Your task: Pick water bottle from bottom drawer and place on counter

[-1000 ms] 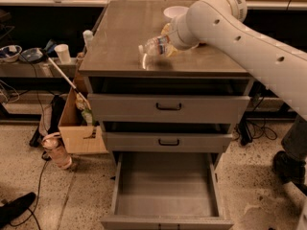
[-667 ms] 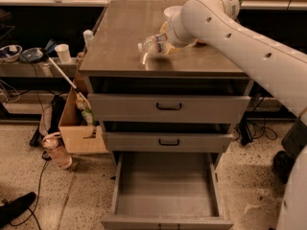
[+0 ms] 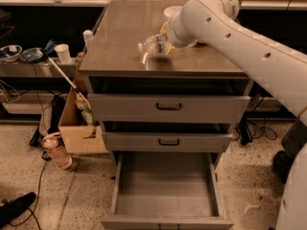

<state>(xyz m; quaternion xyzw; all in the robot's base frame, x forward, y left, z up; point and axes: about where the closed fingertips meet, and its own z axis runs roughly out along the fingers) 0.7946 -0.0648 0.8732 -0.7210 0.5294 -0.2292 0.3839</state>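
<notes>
Your gripper [image 3: 165, 38] stood over the counter [image 3: 120, 32], near its middle and toward the front, with the white forearm reaching in from the right and hiding most of it. The water bottle [image 3: 152, 44] lay directly to the gripper's left, touching it: the bottle's base end was tucked in against the gripper and its white cap pointed away to the left and a little downward. The long axis therefore ran roughly left to right across the counter, tilted rather than flat. You could not tell whether the gripper clasped the bottle or merely rested against it, nor whether the cap end touched the metal or hung just above it. The bottom drawer [image 3: 165, 190] stood pulled out far below, with nothing showing in its grey tray, so the pick looked done. As the bottle sat over bare counter, close to the front edge, the coming move probably needed only a short descent and a release.
</notes>
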